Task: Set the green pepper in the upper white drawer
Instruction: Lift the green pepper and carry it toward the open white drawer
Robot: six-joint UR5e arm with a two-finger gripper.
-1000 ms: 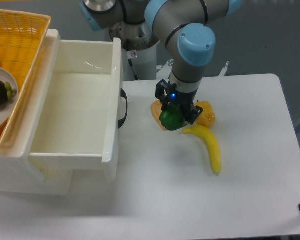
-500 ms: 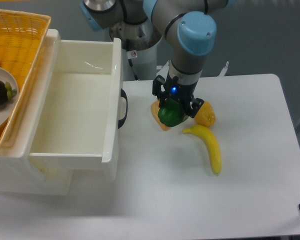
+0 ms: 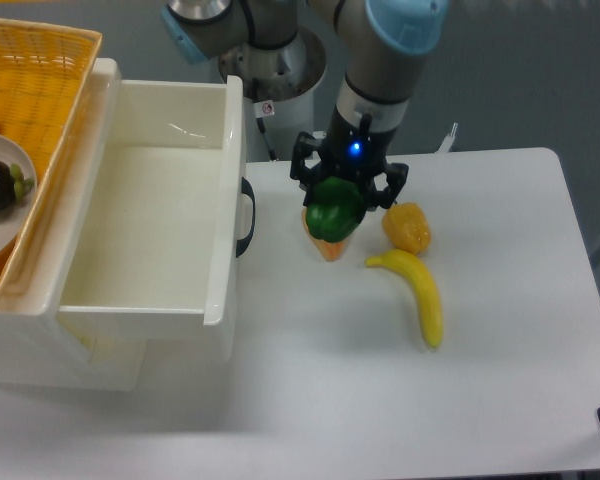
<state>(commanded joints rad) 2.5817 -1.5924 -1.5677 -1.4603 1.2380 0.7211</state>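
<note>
One arm points straight down, jaws clamped around the green pepper (image 3: 335, 213).

The green pepper (image 3: 335, 212) is small, glossy and dark green, with rounded lobes. It hangs above the worktop, pinched between the jaws, to the right of the drawer. The upper white drawer (image 3: 223, 215) is a deep cream-white plastic box, pulled open, with a black handle on its front wall facing the pepper.

White table (image 3: 500, 380) — banana (image 3: 420, 292), yellow pepper (image 3: 407, 227).
</note>
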